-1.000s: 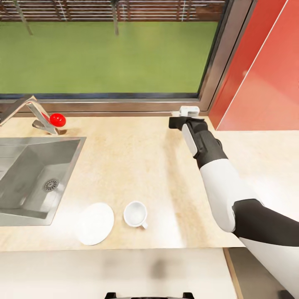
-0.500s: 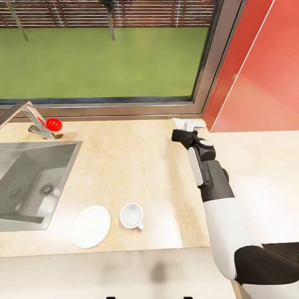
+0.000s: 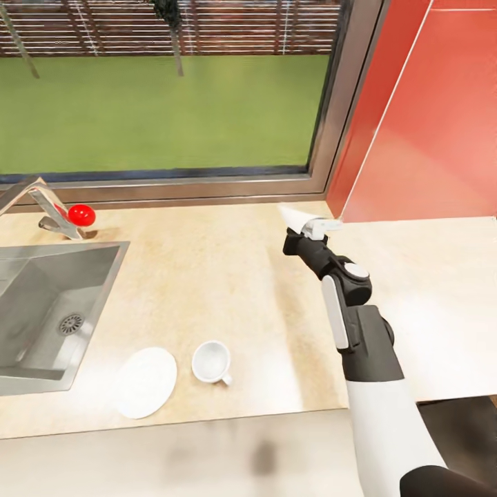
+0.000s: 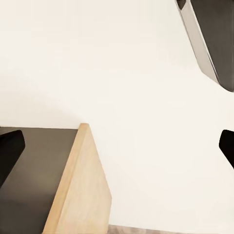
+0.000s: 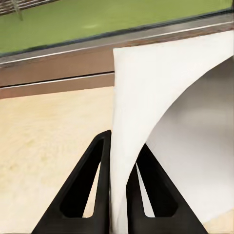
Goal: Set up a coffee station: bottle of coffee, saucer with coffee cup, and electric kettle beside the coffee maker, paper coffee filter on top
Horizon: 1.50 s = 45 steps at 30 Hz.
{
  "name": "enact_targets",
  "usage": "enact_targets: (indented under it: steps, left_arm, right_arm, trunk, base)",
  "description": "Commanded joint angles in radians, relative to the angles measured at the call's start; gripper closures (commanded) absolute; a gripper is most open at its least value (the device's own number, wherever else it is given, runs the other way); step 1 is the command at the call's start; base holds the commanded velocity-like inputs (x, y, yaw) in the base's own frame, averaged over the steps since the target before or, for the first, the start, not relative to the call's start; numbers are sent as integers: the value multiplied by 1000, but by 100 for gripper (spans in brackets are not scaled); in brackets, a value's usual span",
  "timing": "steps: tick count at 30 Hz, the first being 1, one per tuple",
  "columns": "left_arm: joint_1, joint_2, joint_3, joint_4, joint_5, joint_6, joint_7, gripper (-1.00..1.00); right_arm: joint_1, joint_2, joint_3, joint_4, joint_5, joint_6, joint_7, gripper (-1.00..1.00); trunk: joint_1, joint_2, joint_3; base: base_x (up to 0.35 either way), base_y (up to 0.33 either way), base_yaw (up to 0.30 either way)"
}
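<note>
My right gripper [image 3: 308,230] is shut on the paper coffee filter [image 3: 298,217], a white cone held just above the kitchen countertop [image 3: 228,276] near the window's right corner. In the right wrist view the two black fingers [image 5: 97,180] pinch the filter's edge [image 5: 141,97]. The white saucer [image 3: 145,382] lies flat near the counter's front edge, with the white coffee cup [image 3: 211,362] upright beside it on the counter, its handle toward the front. My left gripper [image 4: 117,146] is open with nothing between its tips, facing a white surface and a wooden panel edge [image 4: 78,195].
An inset steel sink [image 3: 41,310] sits at the left, with its faucet [image 3: 38,203] and a red knob [image 3: 81,215] behind it. A window frame [image 3: 207,186] runs along the back. A red backsplash [image 3: 428,124] rises at the right above a paler stretch of counter [image 3: 428,297].
The head view has swung to the right, so sink, saucer and cup sit further left. My right gripper has drawn back from the sill with the filter, which has tilted.
</note>
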Motion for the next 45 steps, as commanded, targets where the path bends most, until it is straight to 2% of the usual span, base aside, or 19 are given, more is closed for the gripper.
enact_targets:
  steps: [1,6,20,28,34,45]
  left_arm:
    - [1,0,0,-2,3,-1,1,-100]
    - [0,0,0,-3,3,-1,1,-100]
    - [1,0,3,-2,3,-2,1,-100]
    - [1,0,0,-2,3,-1,1,-100]
    - [0,-1,0,-4,3,-2,1,-100]
    - [0,0,4,-3,4,-2,1,-100]
  right_arm:
    - [3,1,7,-1,-9,6,16,100]
    - [19,1,16,-3,-8,6,46,100]
    - [24,1,17,-4,-8,6,49,100]
    - [31,1,21,-11,-10,8,49,100]
    - [32,1,90,-12,-8,10,48,100]
    - [33,-9,97,-13,-7,9,48,100]
  trunk:
    - [1,-2,0]
    - [1,-2,8]
    - [1,-2,30]
    - [1,-2,43]
    - [1,-2,52]
    - [1,-2,69]
  base:
    - [0,0,-71]
    - [0,0,-72]
    - [0,0,-137]
    - [0,0,-19]
    - [0,0,79]
    - [0,0,104]
